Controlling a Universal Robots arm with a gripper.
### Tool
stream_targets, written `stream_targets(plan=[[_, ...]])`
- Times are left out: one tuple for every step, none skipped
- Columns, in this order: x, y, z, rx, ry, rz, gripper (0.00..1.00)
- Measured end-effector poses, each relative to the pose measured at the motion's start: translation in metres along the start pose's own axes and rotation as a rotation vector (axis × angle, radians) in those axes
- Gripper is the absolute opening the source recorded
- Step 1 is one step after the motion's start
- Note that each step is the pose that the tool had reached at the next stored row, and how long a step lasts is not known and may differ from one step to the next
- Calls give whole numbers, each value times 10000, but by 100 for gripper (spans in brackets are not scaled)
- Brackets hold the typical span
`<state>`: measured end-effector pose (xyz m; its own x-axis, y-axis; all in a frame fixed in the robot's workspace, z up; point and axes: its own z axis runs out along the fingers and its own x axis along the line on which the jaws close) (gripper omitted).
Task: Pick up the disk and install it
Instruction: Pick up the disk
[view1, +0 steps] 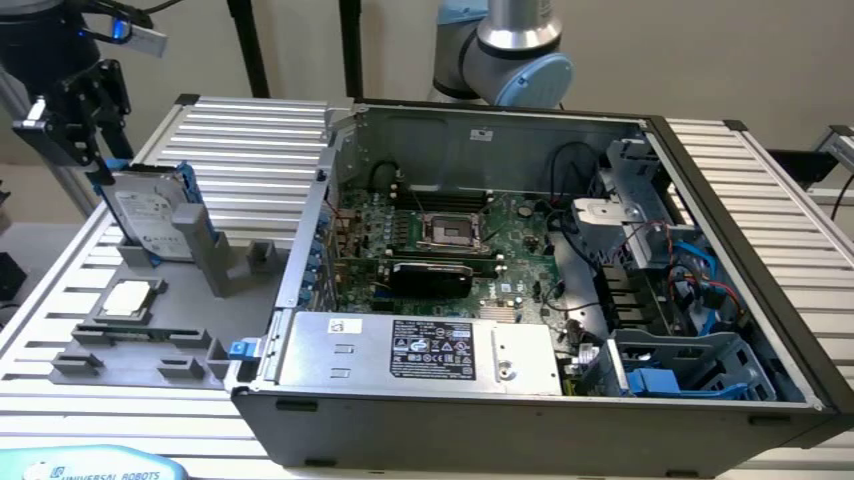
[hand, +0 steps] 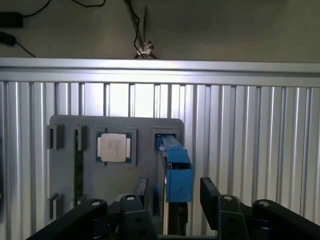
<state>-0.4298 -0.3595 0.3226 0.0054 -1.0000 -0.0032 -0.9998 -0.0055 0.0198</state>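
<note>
Where the disk (view1: 144, 215) stands, exterior view: it is kept upright in a grey holder (view1: 187, 322) on the worktop (view1: 240, 130), beside the open computer case (view1: 400, 420).
Handling: it is judged stiff, fairly heavy and easily hurt if dropped. It is best taken by its blue side rails.
Tool (view1: 91, 140), exterior view: it is seen just above the disk.
Tool, wrist view: the fingers (hand: 209, 190) are spread wide, one on each side of the disk. Nothing is held.

1. Exterior view: mounted high on the near side, facing down and away across the open computer case (view1: 534, 425) from mid distance.
2. Wrist view: close above the gripper (hand: 175, 190), facing down onto the grey fixture tray (hand: 70, 165).
3. Shared area: the fixture tray and the disk (view1: 140, 215), at the exterior view's left.
</note>
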Motion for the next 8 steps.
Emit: stream_targets(plan=[[0,0,19,0,0,0,54],[0,0,37,0,0,0,54],[1,0,55,-1,1,0,54],[0,-1,73,0,0,1,54],[0,1,91,0,0,2,54],[0,3,110,0,0,1,54],[0,6,127,0,0,2,54],[0,11,145,0,0,4,54]])
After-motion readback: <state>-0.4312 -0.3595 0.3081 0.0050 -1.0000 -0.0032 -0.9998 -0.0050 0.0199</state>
